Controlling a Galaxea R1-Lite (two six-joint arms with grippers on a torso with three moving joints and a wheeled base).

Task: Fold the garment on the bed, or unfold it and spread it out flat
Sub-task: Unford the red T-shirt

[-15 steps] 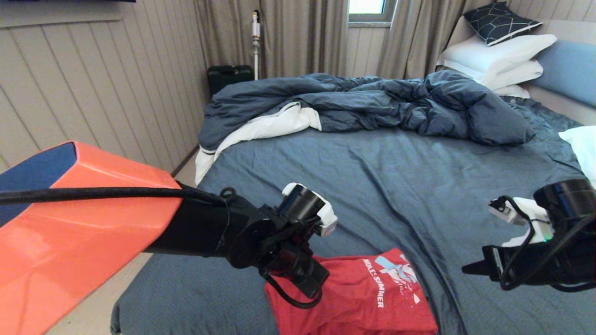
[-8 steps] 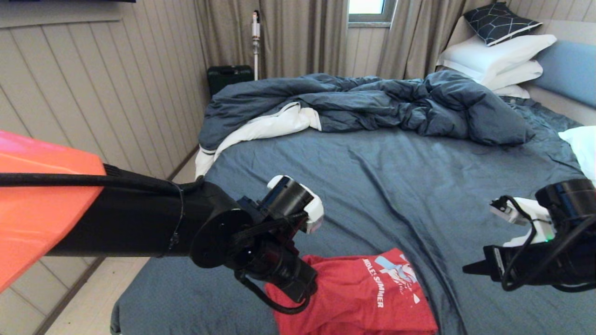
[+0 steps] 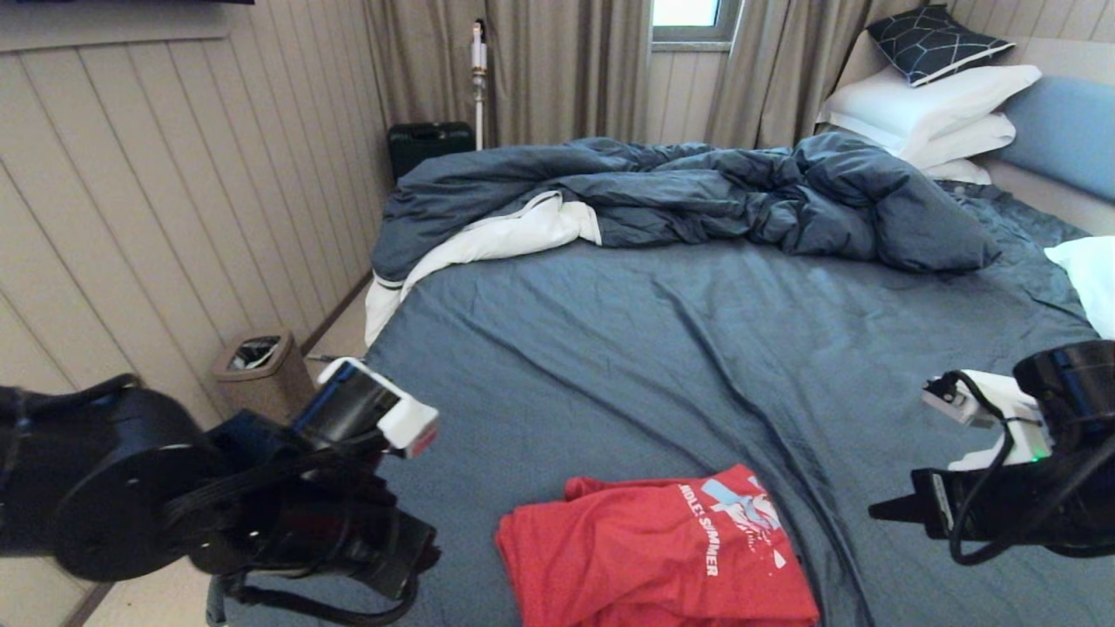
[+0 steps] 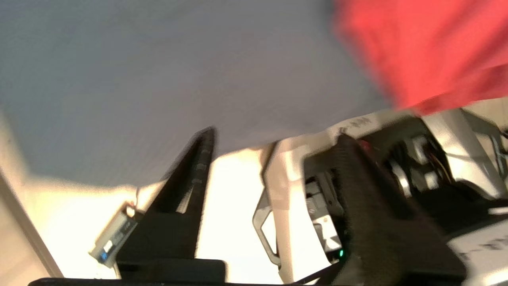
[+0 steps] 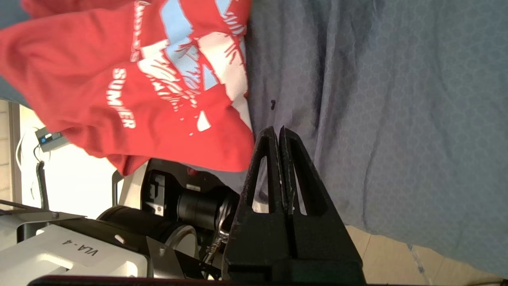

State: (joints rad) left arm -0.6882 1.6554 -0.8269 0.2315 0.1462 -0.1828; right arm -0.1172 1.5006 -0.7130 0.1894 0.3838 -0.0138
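Observation:
The garment, a red T-shirt, lies folded into a compact pile near the front edge of the bed, its white and light-blue print facing up. My left gripper is open and empty. It hangs over the bed's front left corner, well to the left of the garment. To the right of the garment, my right gripper hovers just above the sheet, pointing at it. Its fingers are pressed together with nothing in them, close beside the garment's printed edge.
A rumpled dark blue duvet fills the far half of the bed. White pillows are stacked at the back right and another pillow lies at the right edge. A waste bin stands on the floor by the panelled left wall.
My left arm has pulled back to the left, off the garment's left edge and out to the bed's corner. The garment lies still. The right arm has not moved.

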